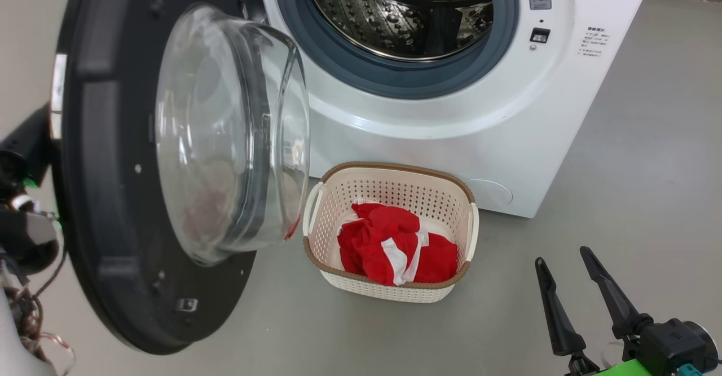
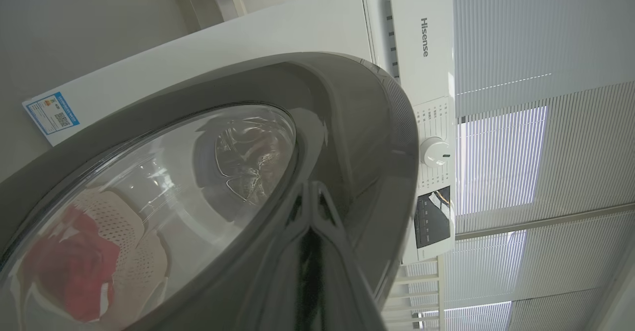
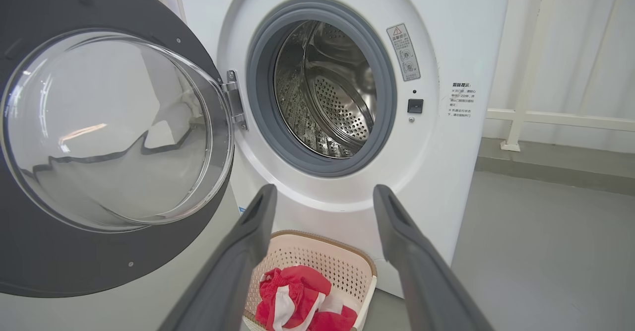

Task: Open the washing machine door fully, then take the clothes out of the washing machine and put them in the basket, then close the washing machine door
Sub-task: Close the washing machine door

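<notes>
The washing machine [image 1: 451, 128] stands with its round black door [image 1: 107, 195] swung out to the left, the glass bowl facing the basket. No cloth shows in the steel drum [image 3: 327, 93]. On the floor before the machine sits the cream basket [image 1: 395, 168], and the red-and-white clothes [image 1: 383, 240] lie inside it. My right gripper [image 1: 562, 255] hovers open and empty to the right of the basket; in the right wrist view it [image 3: 325, 194] frames the basket [image 3: 322, 241] and clothes [image 3: 297, 291]. My left gripper [image 2: 314, 189] is shut, its tip against the door's glossy outer face [image 2: 357, 122].
Grey floor stretches to the right of the machine and in front of the basket. A white railing [image 3: 521, 73] runs along the wall to the right. The machine's control knob [image 2: 435, 152] and window blinds [image 2: 545, 122] lie beyond the door's edge.
</notes>
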Robot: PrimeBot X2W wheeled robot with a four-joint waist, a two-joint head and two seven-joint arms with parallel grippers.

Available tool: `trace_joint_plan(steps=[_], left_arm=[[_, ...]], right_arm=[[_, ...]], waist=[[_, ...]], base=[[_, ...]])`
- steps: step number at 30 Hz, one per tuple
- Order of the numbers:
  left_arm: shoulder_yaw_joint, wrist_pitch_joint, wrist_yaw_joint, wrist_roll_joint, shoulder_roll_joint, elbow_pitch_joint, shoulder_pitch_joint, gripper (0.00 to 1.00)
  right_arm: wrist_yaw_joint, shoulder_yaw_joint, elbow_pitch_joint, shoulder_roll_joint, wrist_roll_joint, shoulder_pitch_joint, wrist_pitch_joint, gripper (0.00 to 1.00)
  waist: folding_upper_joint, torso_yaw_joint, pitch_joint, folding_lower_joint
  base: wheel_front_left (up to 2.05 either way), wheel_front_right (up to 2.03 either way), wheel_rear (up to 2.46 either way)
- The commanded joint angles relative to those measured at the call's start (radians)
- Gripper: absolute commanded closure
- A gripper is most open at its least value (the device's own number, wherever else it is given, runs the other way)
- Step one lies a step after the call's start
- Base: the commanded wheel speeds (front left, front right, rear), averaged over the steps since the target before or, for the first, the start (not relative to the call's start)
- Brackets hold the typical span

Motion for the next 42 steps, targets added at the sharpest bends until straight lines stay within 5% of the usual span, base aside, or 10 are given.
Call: trace_joint_plan(steps=[1, 22, 42], left_arm=[[-0.004, 0.023, 0.006, -0.009, 0.018, -0.048, 0.018, 1.00], [-0.197, -0.057, 0.009, -0.136, -0.028, -0.213, 0.130, 1.00], [-0.402, -0.259, -0.088, -0.256, -0.028, -0.187, 0.156, 1.00]], right_arm=[[0.006, 0.021, -0.026, -0.014, 0.011, -0.042, -0.006, 0.00], [0.006, 0.016, -0.026, -0.014, 0.023, -0.057, -0.006, 0.00], [0.006, 0.014, -0.032, -0.014, 0.024, -0.059, -0.006, 0.00]], waist=[[-0.0001, -0.003, 0.001, 0.0000], [-0.0001, -0.076, 0.027, 0.0000], [-0.0001, -0.132, 0.040, 0.0000]], base=[[0.00, 0.00, 0.00], [0.00, 0.00, 0.00], [0.00, 0.00, 0.00]])
